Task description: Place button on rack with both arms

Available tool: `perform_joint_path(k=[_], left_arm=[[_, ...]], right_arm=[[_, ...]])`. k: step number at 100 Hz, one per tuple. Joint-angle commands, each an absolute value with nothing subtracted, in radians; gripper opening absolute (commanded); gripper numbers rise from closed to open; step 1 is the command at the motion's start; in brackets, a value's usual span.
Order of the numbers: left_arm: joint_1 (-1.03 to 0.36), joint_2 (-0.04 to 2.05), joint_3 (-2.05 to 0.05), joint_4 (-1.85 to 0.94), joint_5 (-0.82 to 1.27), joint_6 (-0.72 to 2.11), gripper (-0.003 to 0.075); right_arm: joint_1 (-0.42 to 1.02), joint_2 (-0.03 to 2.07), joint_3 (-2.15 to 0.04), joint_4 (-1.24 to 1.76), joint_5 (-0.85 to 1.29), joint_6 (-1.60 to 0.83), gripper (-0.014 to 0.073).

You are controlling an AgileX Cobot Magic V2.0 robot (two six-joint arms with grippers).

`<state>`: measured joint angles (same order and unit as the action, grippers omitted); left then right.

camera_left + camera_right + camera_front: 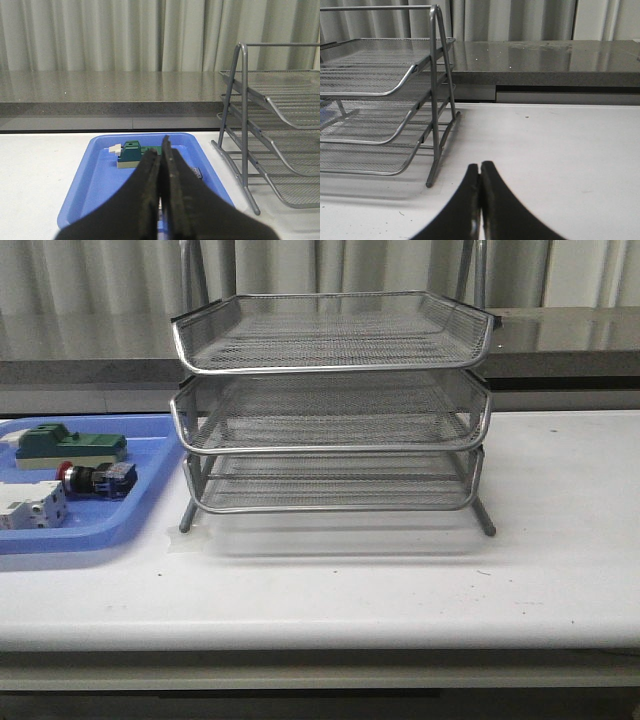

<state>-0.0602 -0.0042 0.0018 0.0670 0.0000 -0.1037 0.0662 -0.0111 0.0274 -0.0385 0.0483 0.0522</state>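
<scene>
Small red-capped push button [96, 478] lies in the flat blue plastic tray [130, 520] | I see the silver three-tier wire rack [330, 400] just beside it | my left gripper [160, 165] pinched closed, holding nothing | my right gripper [480, 172] the same

Front view: faces the rack [330, 405] head-on across the surface [400, 580]. Left wrist view: low, beside the rack's left end, over the blue tray [95, 185]. Right wrist view: low, beside its right end.
</scene>
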Motion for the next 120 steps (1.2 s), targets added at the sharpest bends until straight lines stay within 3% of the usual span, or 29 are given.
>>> perform_joint_path(k=[1,23,45,82,120], left_arm=[[-0.058,-0.036,0.046,0.064,-0.082,-0.114,-0.0020],[-0.058,-0.036,0.046,0.064,-0.082,-0.114,-0.0020],[-0.058,-0.036,0.046,0.064,-0.082,-0.114,-0.0020],[-0.058,-0.036,0.046,0.064,-0.082,-0.114,-0.0020],[-0.058,-0.036,0.046,0.064,-0.082,-0.114,-0.0020]], right_arm=[[0.061,-0.032,0.009,-0.040,-0.056,0.051,-0.0060],[0.061,-0.032,-0.003,-0.031,-0.110,0.052,-0.0060],[0.061,0.026,-0.149,0.080,0.084,0.052,-0.0060],[0.061,0.421,-0.540,0.143,0.523,0.052,-0.0060],[0.061,0.688,-0.593,0.435,0.510,0.052,-0.0060]])
